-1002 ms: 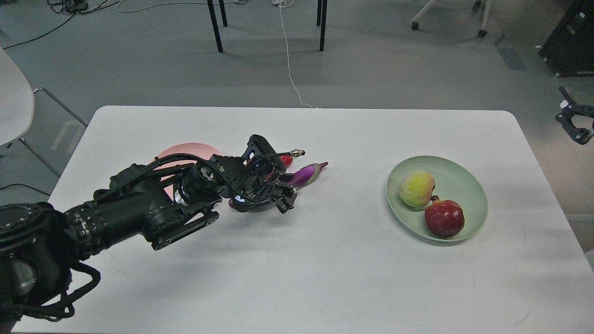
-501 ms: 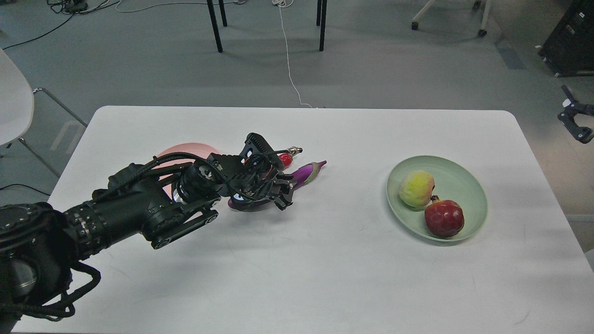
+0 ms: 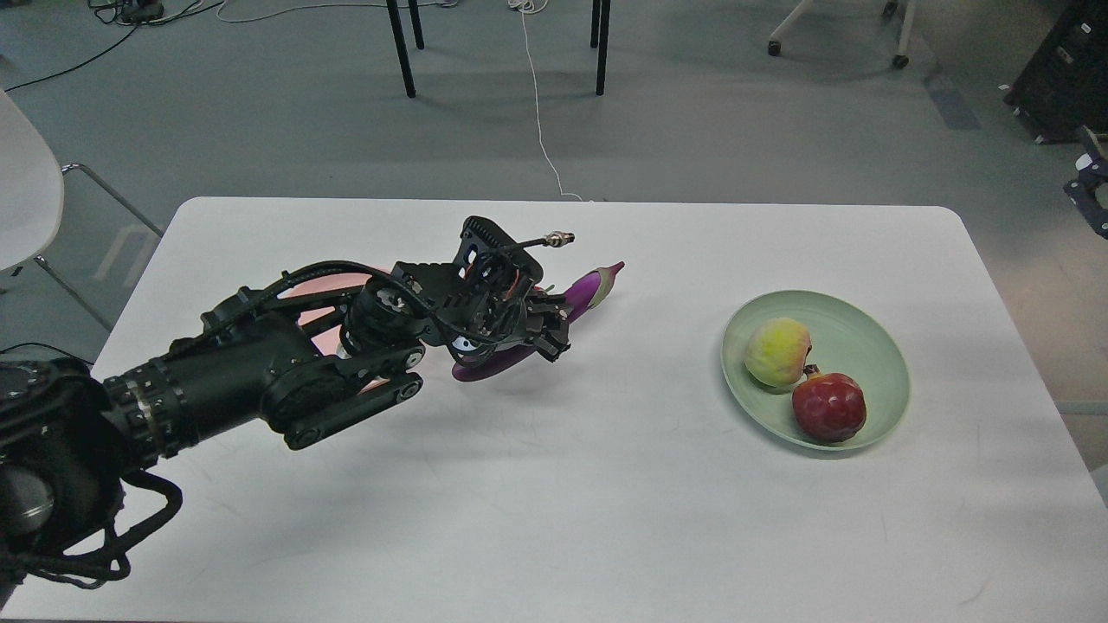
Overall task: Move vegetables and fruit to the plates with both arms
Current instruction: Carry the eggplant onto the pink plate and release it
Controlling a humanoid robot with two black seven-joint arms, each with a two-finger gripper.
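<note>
Gripping the purple eggplant around its middle, my left gripper had its fingers closed on the glossy body, with the greyish cap pointing up and to the right and the fatter end sticking out below and to the left of the grip. The eggplant looked clear of the white table, with a soft shadow under it. Just behind my wrist, the pale pink plate showed only in slivers, most of it hidden by my arm and cables; I could not see the chili pepper. Well apart to the right sat the pale green plate, holding the yellow-green peach-like fruit and, touching it on the near side, the dark red pomegranate. My right gripper showed only as a small dark shape at the right edge of the view, off the table, and I could not tell how its jaws stood. Beyond the table lay grey floor with a white cable and black chair legs.
</note>
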